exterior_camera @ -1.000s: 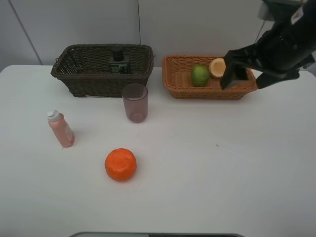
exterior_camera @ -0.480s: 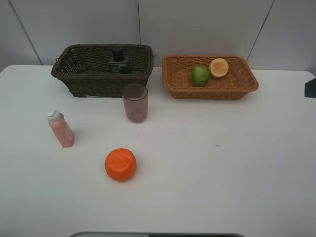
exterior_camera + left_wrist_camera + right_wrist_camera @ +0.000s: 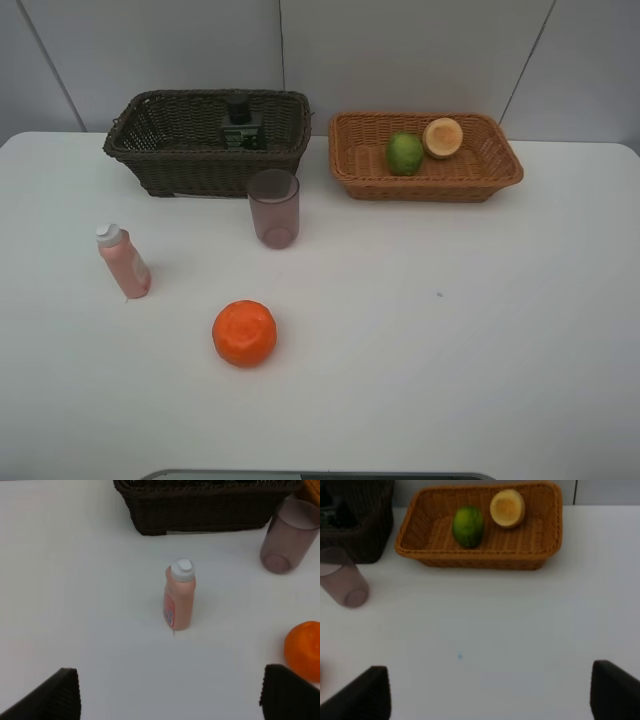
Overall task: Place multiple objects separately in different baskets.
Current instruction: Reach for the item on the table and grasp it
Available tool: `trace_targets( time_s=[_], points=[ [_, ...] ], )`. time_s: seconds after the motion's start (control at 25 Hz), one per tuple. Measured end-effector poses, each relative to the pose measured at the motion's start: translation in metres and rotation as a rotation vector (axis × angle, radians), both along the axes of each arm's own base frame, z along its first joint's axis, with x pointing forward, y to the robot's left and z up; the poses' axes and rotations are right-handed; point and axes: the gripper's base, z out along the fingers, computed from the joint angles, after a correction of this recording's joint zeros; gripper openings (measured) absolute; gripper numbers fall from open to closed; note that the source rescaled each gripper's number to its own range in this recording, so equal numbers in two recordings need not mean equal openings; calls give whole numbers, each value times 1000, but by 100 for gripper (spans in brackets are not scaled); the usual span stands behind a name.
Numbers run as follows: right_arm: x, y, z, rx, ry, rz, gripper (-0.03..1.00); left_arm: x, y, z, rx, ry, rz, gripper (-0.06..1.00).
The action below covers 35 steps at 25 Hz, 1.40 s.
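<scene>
1. Table (image 3: 480, 330): white. Neither arm shows in the high view.
2. Dark brown basket (image 3: 200, 170), far left: holds the dark pump bottle (image 3: 240, 125), which leans at its far wall.
3. Tan basket (image 3: 430, 185), far right: holds the lime (image 3: 405, 153) and the red-yellow fruit (image 3: 442, 137), side by side.
4. Left gripper (image 3: 170, 695): fingers spread wide with nothing between them, hovering on the near side of the pink bottle. Right gripper (image 3: 490, 695): also spread and empty, looking over bare table toward the tan basket.
5. Cup (image 3: 273, 207): upright, just in front of the dark basket's right end.
6. Orange (image 3: 244, 332): near centre-left, well apart from both baskets.
7. Pink bottle (image 3: 125, 265): upright on the left with its white cap up, and centred in the left wrist view.
8. My judgement: the pink bottle is the step in hand, bound for the dark basket.
   - I come down with the fingers either side of the body, below the cap.
   - I close squarely, since it is narrow and could tip.
   - I lift clear of the basket rim before releasing.
</scene>
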Motion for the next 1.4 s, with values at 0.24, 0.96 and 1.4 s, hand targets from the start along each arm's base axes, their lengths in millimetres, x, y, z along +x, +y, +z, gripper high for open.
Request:
trace_targets(
  time_s=[0.24,0.96,1.4],
  points=[
    [-24,-4,-23,15,-87,4,69,0,0,0,0,0,0,92],
    [-11,-5,-50,-19,-74,-19,69,0,0,0,0,0,0,92],
    [-10,-6,-49,-31,-91,-33,69,0,0,0,0,0,0,92]
  ],
)
